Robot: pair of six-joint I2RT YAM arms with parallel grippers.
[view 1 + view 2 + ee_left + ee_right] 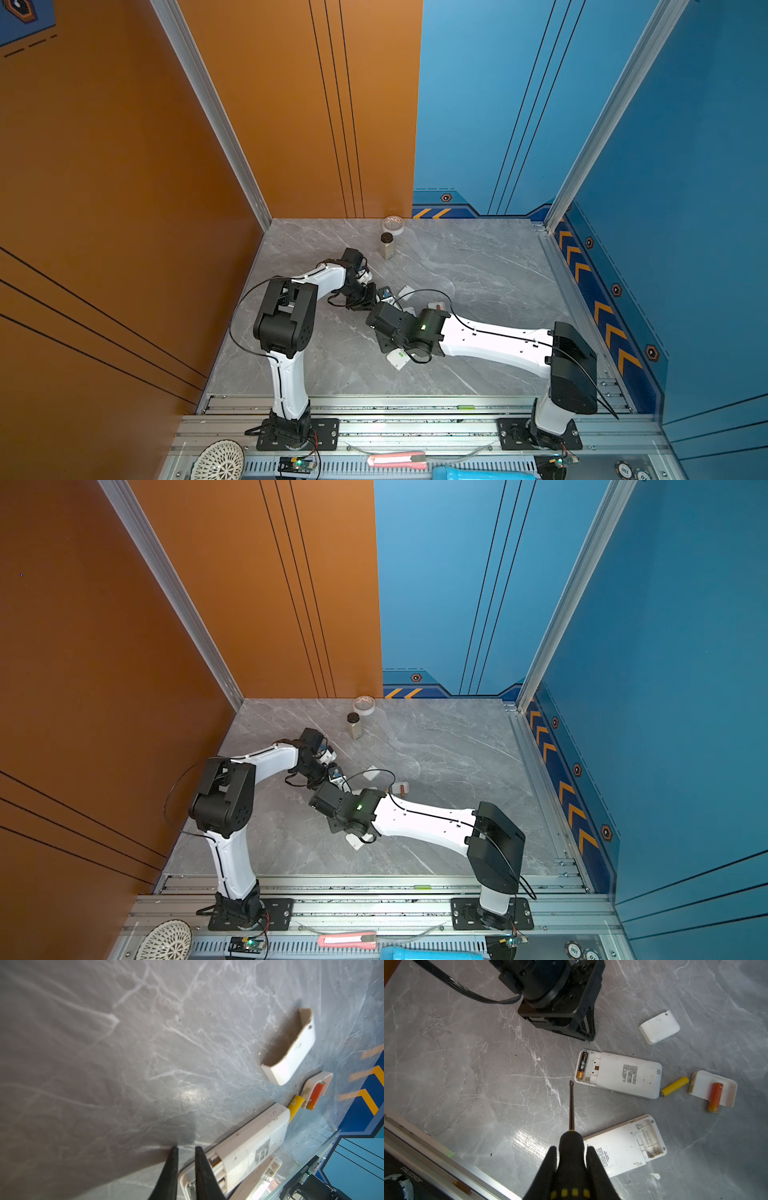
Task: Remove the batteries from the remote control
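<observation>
There are three batteries, namely a yellow battery [675,1086], an orange-red battery [715,1097] and a black battery [582,1068], two white remote controls [629,1076], two white covers [659,1027], one screwdriver [571,1105], one small bottle [387,246], one tape roll [393,225] and one pink knife [397,459].

Black-and-orange battery [582,1067] in open compartment of remote [629,1076]: two Chinese characters, 南孚. Remote back: block of tiny print, illegible. Second remote [616,1147]: small-print label, illegible too. Yellow battery [296,1104]: white mark, unclear. Dark surface [411,1176] past rail [436,1147]: white code, tail reads 207003, head unsure. In a top view: round chip [624,470], 5 o'clock of table [478,266], marked 100. Orange chevrons [606,328] on side wall at 3 o'clock; further chevron pair [432,213] on back wall at 12 o'clock.
</observation>
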